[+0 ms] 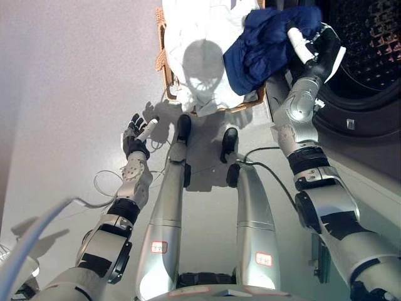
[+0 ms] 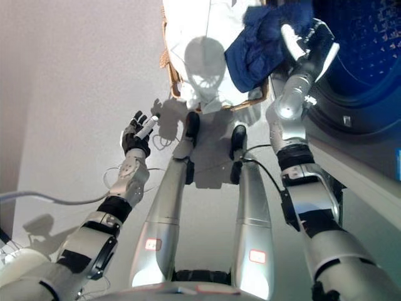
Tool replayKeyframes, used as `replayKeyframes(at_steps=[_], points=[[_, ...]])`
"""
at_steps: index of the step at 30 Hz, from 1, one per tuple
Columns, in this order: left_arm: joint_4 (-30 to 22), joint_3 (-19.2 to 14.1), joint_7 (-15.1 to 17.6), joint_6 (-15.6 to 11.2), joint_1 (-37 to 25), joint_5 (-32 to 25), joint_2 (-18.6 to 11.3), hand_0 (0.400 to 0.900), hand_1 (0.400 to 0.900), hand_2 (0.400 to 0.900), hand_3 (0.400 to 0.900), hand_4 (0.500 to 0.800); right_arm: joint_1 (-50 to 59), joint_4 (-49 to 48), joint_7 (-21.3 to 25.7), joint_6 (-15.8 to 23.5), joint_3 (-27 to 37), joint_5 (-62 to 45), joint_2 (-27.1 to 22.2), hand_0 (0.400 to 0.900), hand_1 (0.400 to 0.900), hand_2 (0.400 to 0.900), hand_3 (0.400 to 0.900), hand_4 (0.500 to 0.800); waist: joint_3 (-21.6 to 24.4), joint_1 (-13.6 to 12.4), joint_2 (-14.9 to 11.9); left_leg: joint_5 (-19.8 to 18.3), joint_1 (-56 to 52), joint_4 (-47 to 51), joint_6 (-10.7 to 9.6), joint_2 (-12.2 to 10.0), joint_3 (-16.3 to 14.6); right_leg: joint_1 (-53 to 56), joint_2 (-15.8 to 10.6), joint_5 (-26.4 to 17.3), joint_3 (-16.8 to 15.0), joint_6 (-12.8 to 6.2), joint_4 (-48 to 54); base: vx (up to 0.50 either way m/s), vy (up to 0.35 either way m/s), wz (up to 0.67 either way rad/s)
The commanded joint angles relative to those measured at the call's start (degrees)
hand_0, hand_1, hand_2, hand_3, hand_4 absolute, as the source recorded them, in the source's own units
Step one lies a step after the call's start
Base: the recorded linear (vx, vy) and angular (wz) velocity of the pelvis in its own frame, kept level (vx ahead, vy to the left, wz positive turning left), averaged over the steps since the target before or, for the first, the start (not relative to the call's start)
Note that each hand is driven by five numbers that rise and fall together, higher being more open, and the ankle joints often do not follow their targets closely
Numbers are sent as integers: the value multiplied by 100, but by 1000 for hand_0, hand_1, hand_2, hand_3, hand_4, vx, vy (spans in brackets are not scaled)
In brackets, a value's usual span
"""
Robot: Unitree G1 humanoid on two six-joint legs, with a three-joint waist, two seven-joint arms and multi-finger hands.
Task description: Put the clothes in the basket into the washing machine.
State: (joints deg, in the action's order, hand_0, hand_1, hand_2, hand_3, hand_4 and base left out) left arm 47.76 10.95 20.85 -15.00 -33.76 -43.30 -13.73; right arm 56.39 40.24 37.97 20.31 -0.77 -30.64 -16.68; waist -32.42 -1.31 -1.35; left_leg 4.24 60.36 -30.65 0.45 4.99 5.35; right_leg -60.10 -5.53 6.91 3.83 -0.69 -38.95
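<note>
Wicker laundry basket (image 1: 164,69) on the pale floor (image 1: 69,94), standing just left of the washing machine's round opening (image 1: 366,59); only the brown woven rim showing along the basket's left and near sides. White garment (image 1: 200,50) heaped in the basket, filling it and spilling over the near rim. Dark blue garment (image 1: 266,47) raised at the basket's right side, overlapping the white garment's right edge and hanging between basket and drum opening. Right hand (image 1: 313,44) curled round the blue garment's upper right corner, fingers closed on the cloth, just beside the drum's dark perforated interior (image 1: 369,31). Left hand (image 1: 136,135) low over the floor, near the basket's near-left corner, well apart from both garments, fingers relaxed and loosely spread, holding nothing.
</note>
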Motion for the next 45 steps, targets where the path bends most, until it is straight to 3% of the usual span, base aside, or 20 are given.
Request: replayKeyframes(at_steps=[1, 8, 17, 29, 30, 31, 38, 42, 45], points=[[-20, -189, 199, -128, 448, -187, 157, 900, 900, 900, 900, 800, -149, -938, 331, 1003, 589, -378, -58, 400, 400, 400, 400, 500, 321, 17, 142, -1090, -387, -190, -41, 88, -26, 123, 38, -95, -213, -360, 467, -4, -11, -4], [91, -41, 178, -52, 530, -416, 189, 900, 900, 900, 900, 800, 770, -350, 673, 1860, 1347, -1921, -234, 400, 400, 400, 400, 500, 426, -61, 361, -1093, -508, -110, -45, 87, -97, 210, 64, -136, -300, -368, 548, -2, -14, -6], [291, 296, -6, 92, 639, -456, 203, 900, 900, 900, 900, 800, 1833, 1468, 410, 1606, 1195, -3361, -1428, 400, 400, 400, 400, 500, 630, -262, 595, -1028, -643, 63, -74, 68, -205, 276, 75, -204, -385, -406, 672, 4, -7, -2], [426, 511, -139, 198, 840, -564, 376, 900, 900, 900, 900, 800, 2041, 1567, 175, 1798, 1142, -3862, -1495, 400, 400, 400, 400, 500, 849, -383, 883, -984, -718, 166, -77, 110, -297, 253, 26, -155, -441, -403, 584, 22, -14, 1], [457, 528, -144, 204, 843, -558, 398, 900, 900, 900, 900, 800, 2049, 1543, 157, 1836, 1165, -3876, -1450, 445, 445, 445, 445, 527, 872, -401, 928, -979, -725, 174, -74, 117, -304, 245, 24, -145, -453, -401, 563, 0, 0, 0], [462, 530, -147, 202, 844, -558, 401, 900, 900, 900, 900, 800, 2040, 1532, 161, 1838, 1165, -3871, -1447, 900, 900, 900, 900, 800, 878, -402, 928, -979, -723, 177, -73, 119, -306, 240, 22, -142, -456, -402, 558, 50, -29, 1], [457, 629, -231, 176, 928, -440, 418, 900, 900, 900, 900, 800, 2020, 1160, 250, 1828, 1019, -3294, -1419, 900, 900, 900, 900, 800, 992, -469, 1108, -947, -845, 269, -66, 172, -352, 281, -20, -93, -505, -401, 514, 36, -11, 1], [464, 599, -319, 110, 975, -379, 416, 900, 900, 900, 900, 800, 1871, 1023, -96, 1590, 714, -3000, -1356, 900, 900, 900, 900, 800, 1010, -499, 1128, -973, -909, 258, -47, 166, -371, 332, -13, -83, -515, -390, 525, 24, -15, -5], [508, 569, -323, 104, 947, -395, 434, 900, 900, 900, 900, 800, 1755, 966, -216, 1626, 666, -3025, -1192, 900, 900, 900, 900, 800, 1006, -470, 1105, -985, -919, 232, -44, 145, -391, 344, 15, -87, -534, -377, 519, 16, -15, -7]])
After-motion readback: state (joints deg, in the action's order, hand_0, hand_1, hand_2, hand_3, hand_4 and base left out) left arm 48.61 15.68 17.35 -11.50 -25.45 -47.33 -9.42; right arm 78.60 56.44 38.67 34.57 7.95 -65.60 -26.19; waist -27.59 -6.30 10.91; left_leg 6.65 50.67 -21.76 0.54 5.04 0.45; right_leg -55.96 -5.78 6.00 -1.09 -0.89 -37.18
